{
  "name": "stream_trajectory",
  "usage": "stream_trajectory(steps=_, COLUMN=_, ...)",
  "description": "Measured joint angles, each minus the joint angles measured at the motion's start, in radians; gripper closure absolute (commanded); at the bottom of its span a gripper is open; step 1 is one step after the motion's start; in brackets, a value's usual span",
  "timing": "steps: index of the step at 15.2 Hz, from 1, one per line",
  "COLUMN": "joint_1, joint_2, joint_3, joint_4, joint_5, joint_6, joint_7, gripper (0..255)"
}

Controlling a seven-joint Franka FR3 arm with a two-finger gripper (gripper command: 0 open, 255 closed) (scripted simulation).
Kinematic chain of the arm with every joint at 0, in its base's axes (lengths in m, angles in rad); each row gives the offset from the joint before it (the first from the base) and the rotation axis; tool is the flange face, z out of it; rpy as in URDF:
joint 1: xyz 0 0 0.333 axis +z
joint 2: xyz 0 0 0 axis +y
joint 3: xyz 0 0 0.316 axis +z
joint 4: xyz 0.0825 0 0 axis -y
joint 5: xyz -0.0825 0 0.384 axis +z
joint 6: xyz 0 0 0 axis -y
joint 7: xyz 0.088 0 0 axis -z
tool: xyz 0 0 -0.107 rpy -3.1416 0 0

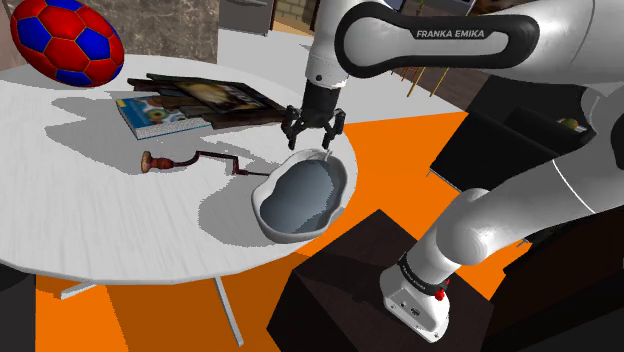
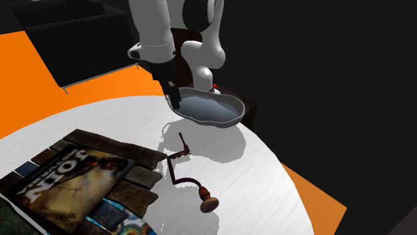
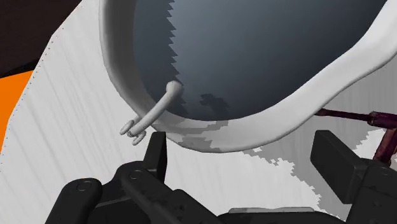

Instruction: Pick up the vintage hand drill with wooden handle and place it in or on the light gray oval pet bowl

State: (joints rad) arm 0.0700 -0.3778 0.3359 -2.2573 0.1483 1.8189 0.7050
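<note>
1. Two black fingers of the gripper stand apart with nothing between them. The empty gripper hangs just above the rim of the light gray oval pet bowl, not over the tool.
2. The hand drill lies flat on the white round table, just beside the bowl on the shoulder view's left. Its wooden knob points away from the bowl and its bit end lies near the rim.
3. The drill appears untouched, so the pick is probably not yet done.
4. The bowl sits near the table edge by the stand, likely an easy reach for the drop.
5. The arm reads "FRANKA EMIKA". The large lettering on the top magazine reads "JOIN".
</note>
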Motion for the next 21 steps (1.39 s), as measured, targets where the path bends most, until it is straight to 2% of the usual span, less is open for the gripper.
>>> stream_trajectory(steps=4, joint_1=0.001, joint_2=0.147, joint_3=0.068, joint_4=0.104, joint_5=-0.019, joint_6=0.043, joint_7=0.129, gripper=0)
stream_trajectory(steps=8, joint_1=0.011, joint_2=0.311, joint_3=0.119, joint_4=0.237, joint_5=-0.068, joint_6=0.067, joint_7=0.262, gripper=0)
stream_trajectory(steps=13, joint_1=0.044, joint_2=0.509, joint_3=0.148, joint_4=0.397, joint_5=-0.149, joint_6=0.087, joint_7=0.406, gripper=0)
stream_trajectory(steps=21, joint_1=0.057, joint_2=0.556, joint_3=0.149, joint_4=0.355, joint_5=-0.17, joint_6=0.17, joint_7=0.438, gripper=0)
